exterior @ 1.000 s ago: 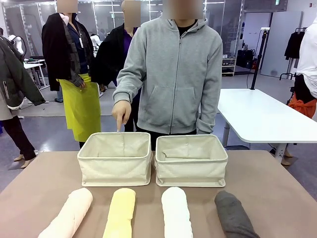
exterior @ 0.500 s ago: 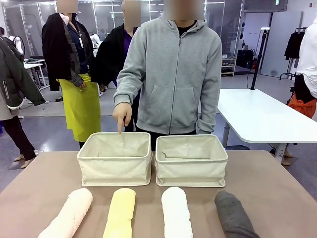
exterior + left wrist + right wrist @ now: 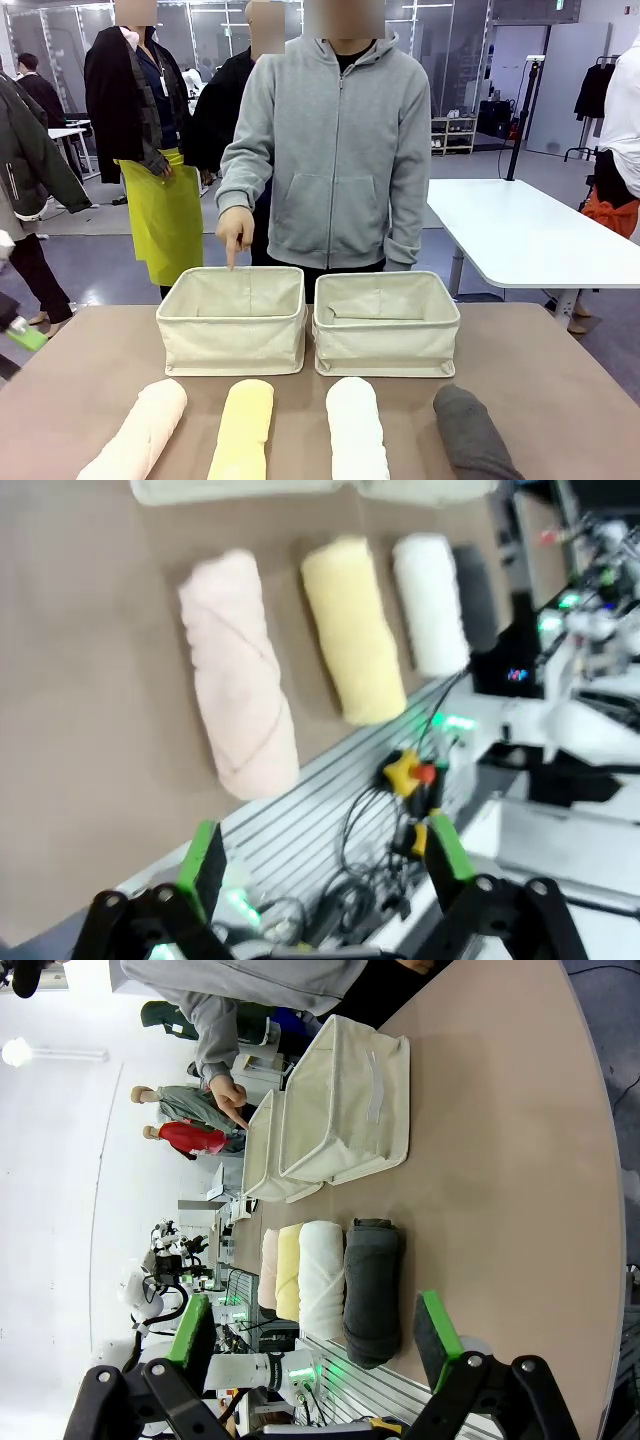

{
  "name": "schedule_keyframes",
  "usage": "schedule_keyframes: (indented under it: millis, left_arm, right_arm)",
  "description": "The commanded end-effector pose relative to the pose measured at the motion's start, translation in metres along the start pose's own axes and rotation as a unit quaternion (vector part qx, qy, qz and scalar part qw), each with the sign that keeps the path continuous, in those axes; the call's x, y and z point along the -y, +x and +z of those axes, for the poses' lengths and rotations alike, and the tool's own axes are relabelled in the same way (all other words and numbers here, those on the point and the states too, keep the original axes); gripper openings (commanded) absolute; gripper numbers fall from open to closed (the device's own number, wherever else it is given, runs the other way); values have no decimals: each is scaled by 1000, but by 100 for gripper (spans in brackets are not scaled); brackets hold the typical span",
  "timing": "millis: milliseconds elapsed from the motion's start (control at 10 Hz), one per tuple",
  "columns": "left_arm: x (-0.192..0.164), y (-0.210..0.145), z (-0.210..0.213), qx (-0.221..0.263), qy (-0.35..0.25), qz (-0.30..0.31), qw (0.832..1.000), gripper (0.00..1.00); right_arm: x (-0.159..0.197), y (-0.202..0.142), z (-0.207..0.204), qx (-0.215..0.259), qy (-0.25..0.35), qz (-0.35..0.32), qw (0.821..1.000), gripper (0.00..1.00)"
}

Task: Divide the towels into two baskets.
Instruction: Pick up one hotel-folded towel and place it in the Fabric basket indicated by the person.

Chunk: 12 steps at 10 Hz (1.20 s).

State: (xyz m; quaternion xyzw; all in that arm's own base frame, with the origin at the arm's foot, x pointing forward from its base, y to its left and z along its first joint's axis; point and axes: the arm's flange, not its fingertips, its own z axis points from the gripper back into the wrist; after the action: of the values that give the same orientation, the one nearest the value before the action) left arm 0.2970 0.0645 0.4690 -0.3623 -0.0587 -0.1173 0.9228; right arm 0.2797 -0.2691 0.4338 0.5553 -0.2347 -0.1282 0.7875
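Observation:
Four rolled towels lie in a row at the table's near edge: pink, yellow, white, dark grey. Behind them stand two cream baskets side by side, the left basket and the right basket, both showing nothing inside. A person's hand points down over the left basket's far rim. My left gripper is open above the table's near edge, short of the pink towel and yellow towel. My right gripper is open, off the grey towel.
A person in a grey hoodie stands at the far side of the brown table. Cables and a ribbed metal base lie under my left gripper. A white table stands at the back right, with mannequins behind.
The person has straightened and shifted slightly left, the finger still pointing over the left basket. A green-padded finger of my left gripper has come into the front view at the left edge.

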Motion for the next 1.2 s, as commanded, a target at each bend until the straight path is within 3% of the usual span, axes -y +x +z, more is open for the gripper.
schedule_keyframes:
  millis: [0, 200, 500, 700, 1100]
  left_arm:
    - [12, 3, -27, -49, 68, -28, 996, 100]
    - [21, 17, -52, -81, 125, -40, 988, 100]
    - [21, 30, -91, -108, 153, -39, 982, 100]
    - [16, 33, -120, -98, 176, 3, 980, 100]
    - [5, 35, -160, -96, 240, 7, 966, 100]
  right_arm:
    - [-4, 0, 1, 3, 5, 3, 1000, 100]
    - [-4, 0, 1, 3, 5, 3, 1000, 100]
    - [-4, 0, 1, 3, 5, 3, 1000, 100]
    - [-4, 0, 1, 3, 5, 3, 1000, 100]
    - [-4, 0, 1, 3, 5, 3, 1000, 100]
